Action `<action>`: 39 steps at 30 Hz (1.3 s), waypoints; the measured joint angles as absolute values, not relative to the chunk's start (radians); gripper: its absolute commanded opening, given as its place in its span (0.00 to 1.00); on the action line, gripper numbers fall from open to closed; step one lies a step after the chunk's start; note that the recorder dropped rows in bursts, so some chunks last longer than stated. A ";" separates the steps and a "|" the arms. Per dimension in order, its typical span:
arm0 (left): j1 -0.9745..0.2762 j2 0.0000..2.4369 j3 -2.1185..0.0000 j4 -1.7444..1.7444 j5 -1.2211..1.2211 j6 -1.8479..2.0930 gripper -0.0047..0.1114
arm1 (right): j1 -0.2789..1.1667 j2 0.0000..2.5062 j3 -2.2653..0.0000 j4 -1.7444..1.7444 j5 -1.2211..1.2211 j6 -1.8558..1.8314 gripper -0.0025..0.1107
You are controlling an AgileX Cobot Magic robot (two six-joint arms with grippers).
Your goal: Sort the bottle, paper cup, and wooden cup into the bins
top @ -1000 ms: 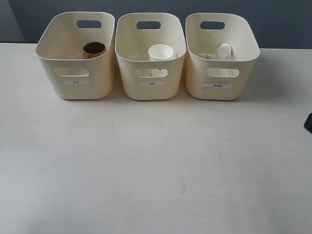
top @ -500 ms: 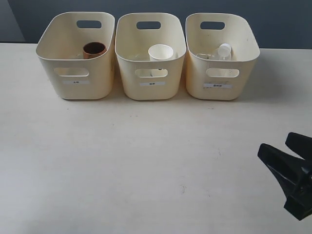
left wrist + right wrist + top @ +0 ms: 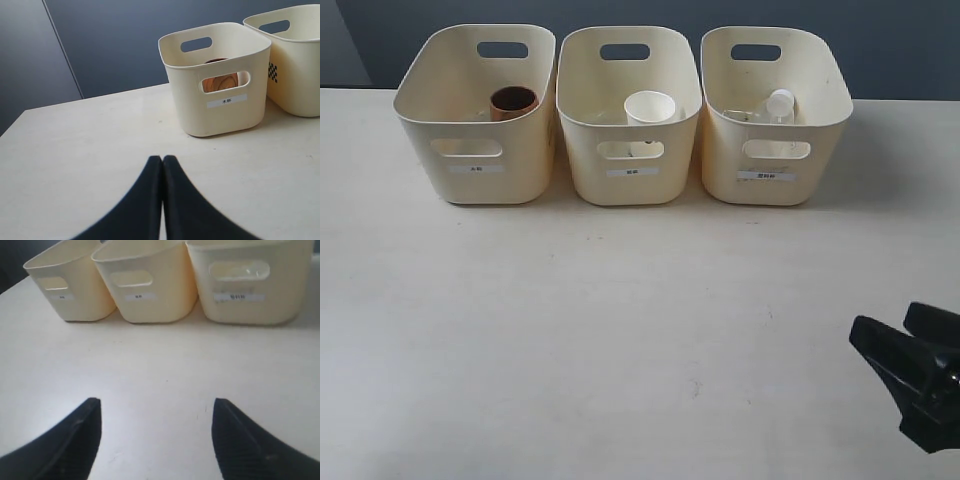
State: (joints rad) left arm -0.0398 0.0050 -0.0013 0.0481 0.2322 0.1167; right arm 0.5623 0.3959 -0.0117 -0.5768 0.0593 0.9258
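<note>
Three cream bins stand in a row at the back of the table. The wooden cup [image 3: 514,101] sits in the left bin [image 3: 420,150] and shows through its handle hole [image 3: 220,82]. In the middle bin [image 3: 582,160] is the white paper cup [image 3: 650,107]. The clear bottle [image 3: 775,105] with its white cap lies in the right bin [image 3: 720,160]. My right gripper [image 3: 885,322] hovers open and empty over the table's front right, facing the bins [image 3: 157,402]. My left gripper [image 3: 162,159] is shut on nothing, short of the left bin [image 3: 190,110]; the exterior view does not show it.
The pale table [image 3: 620,320] stretches in front of the bins. A dark wall stands behind them. In the right wrist view the three bins [image 3: 150,310] line up ahead of the open fingers, with bare tabletop between.
My right gripper came into the exterior view from the right edge, open, and has since drifted slightly lower in that view. The bins and their contents have not moved.
</note>
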 measured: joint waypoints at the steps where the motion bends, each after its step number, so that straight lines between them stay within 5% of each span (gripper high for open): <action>1: -0.040 0.005 -0.001 0.048 0.232 0.117 0.04 | 0.562 0.396 -0.007 -0.523 0.078 0.926 0.56; 22: -0.040 0.005 -0.001 0.048 0.232 0.117 0.04 | 0.547 0.382 -0.003 -0.422 0.184 0.941 0.56; 39: -0.040 0.005 -0.001 0.048 0.232 0.117 0.04 | 0.228 0.117 -0.001 -0.602 0.276 0.939 0.56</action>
